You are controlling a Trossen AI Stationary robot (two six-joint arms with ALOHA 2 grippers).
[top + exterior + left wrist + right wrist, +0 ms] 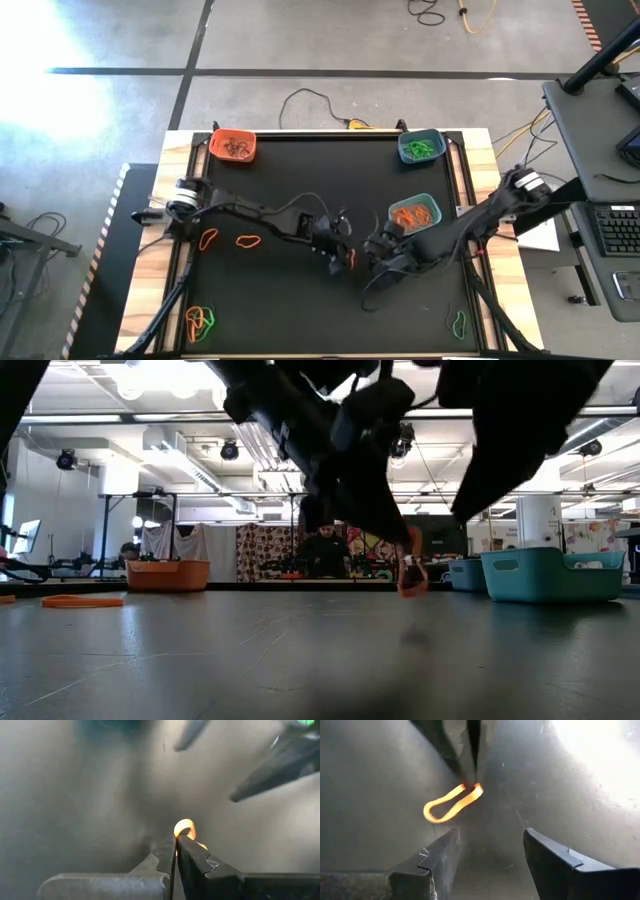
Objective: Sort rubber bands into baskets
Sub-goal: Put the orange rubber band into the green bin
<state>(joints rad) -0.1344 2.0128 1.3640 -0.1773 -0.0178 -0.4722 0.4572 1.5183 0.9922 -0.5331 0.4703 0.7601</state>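
Rubber bands are mid-sort, and one orange rubber band [451, 803] is in hand: the left gripper [175, 841] has its fingers pinched tight on one end of it, the rest of the loop dangling free below the tips, clear of the black mat [300, 300]. In the high view the same band shows as a small orange fleck at the gripper's tip, mid-table. The right gripper [490, 852] sits just opposite, fingers spread wide with nothing between them, the dangling loop hanging just ahead of its gap. Looks like a hand-over step, or the right arm merely standing by; I cannot tell which. The blue basket [415, 213], already holding orange bands, lies close behind the right gripper, beyond the left's reach line. Next move, as I judge it: bring the loop between the right fingers, close, then release from the left. A thin floppy loop could slip.
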